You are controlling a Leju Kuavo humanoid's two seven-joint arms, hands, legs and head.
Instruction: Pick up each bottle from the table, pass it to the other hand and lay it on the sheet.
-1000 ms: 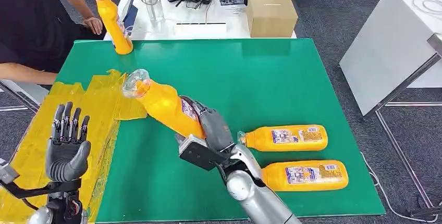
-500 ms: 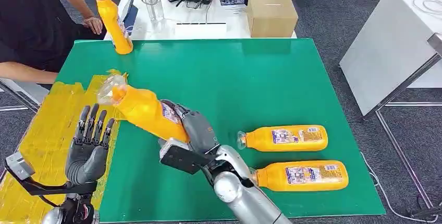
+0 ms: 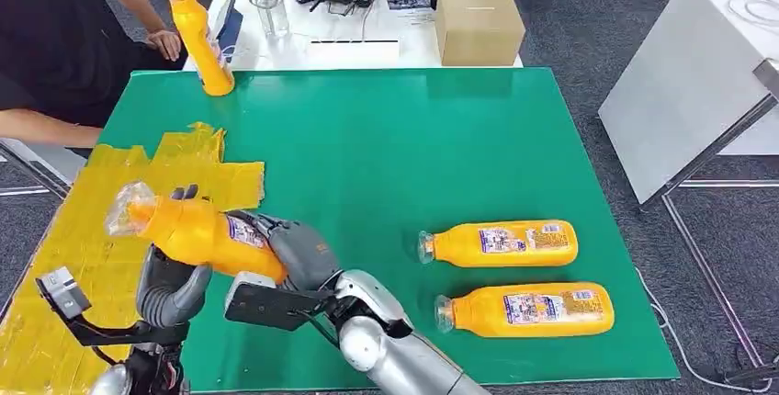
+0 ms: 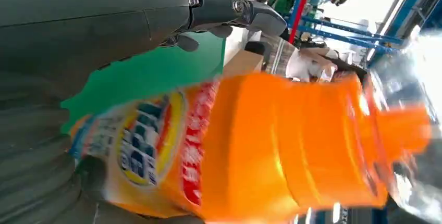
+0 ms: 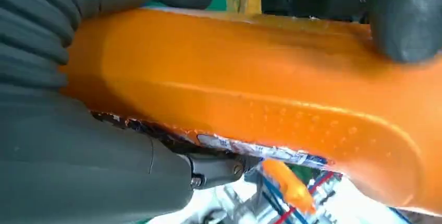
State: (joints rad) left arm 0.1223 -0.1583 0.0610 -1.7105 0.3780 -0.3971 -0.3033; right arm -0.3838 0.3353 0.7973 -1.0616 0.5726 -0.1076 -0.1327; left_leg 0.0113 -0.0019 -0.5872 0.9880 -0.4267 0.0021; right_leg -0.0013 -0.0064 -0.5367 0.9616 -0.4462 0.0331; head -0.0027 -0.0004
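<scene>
The right hand (image 3: 292, 253) grips an orange bottle (image 3: 197, 230) around its labelled lower half, its fingers wrapped over the body, and holds it nearly level above the front left of the green table (image 3: 395, 138), with the clear-capped neck pointing left over the yellow sheet (image 3: 83, 220). The left hand (image 3: 172, 285) is cupped under the bottle's middle, palm up, with the bottle lying across it; two fingertips show above the bottle's far side and the thumb rises beside the near side. In the left wrist view the bottle (image 4: 250, 151) lies right against the hand's grey cover, and the right hand's dark fingers (image 4: 229, 13) reach over it from the other side. In the right wrist view the orange body (image 5: 260, 94) is pressed between the ribbed cover and a dark fingertip (image 5: 406, 21). The left fingers have not closed on the bottle. Two more bottles lie on their sides on the table's right front, one (image 3: 501, 243) behind the other (image 3: 528, 310), caps to the left and apart. A fourth bottle (image 3: 197, 37) stands at the far left corner, beside a person's hand (image 3: 165, 43). Behind the green table, a cardboard box (image 3: 478, 25) sits on a white table (image 3: 367, 46).
</scene>
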